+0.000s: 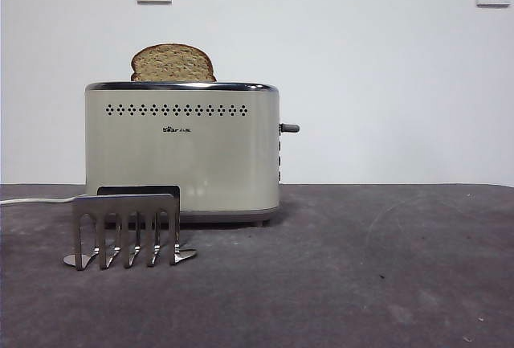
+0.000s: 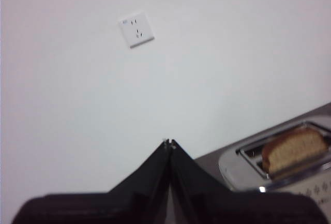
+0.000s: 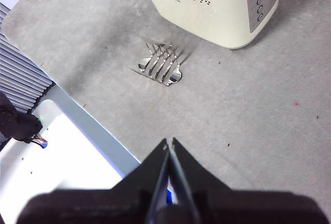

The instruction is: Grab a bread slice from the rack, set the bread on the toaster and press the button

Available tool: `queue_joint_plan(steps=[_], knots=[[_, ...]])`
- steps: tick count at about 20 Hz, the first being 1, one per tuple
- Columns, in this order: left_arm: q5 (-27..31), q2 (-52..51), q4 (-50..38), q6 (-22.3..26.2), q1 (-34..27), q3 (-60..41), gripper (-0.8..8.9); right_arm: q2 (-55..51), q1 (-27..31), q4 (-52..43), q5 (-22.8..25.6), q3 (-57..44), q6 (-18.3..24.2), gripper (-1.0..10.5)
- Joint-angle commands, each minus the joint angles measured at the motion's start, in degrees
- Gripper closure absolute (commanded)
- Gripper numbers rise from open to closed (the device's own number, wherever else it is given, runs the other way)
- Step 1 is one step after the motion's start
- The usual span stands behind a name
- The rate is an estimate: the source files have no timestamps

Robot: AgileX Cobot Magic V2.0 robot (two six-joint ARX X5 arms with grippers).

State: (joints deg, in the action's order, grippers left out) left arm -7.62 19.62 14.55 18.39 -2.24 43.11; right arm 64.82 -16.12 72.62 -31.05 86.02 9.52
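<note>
Steel rack empty, speckled brown slice of bread standing in toaster, both grippers closed, holding nothing

- The toaster stands on the bench, left of centre.
- The slice of bread sits in the toaster's slot — top half showing.
- The rack stands just before the toaster's left part.
- The button juts from the toaster's right end.
</note>
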Motion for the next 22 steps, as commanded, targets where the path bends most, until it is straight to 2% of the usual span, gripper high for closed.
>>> queue_joint_plan(steps=[1,6,11,18,22], knots=[[0.1,-5.2,-3.2,-1.9,-0.9,-8.8,8.17,0.0,0.0,-0.2,0.0,-0.5,0.5,9.5],[0.4,-14.1,-7.5,-7.2,-1.2,-25.3,8.17,0.0,0.0,-0.2,0.0,-0.5,0.5,9.5],[3.5,-19.5,-9.4,-11.0,-1.2,-35.5,8.17,0.0,0.0,-0.2,0.0,-0.5,0.5,9.5],[4.6,-19.5,-11.0,-15.9,-1.2,-42.4,8.17,0.0,0.0,-0.2,0.0,-0.5,0.5,9.5],[4.5,-19.5,-6.9,-16.9,-1.2,-42.9,8.17,0.0,0.0,-0.2,0.0,-0.5,0.5,9.5]])
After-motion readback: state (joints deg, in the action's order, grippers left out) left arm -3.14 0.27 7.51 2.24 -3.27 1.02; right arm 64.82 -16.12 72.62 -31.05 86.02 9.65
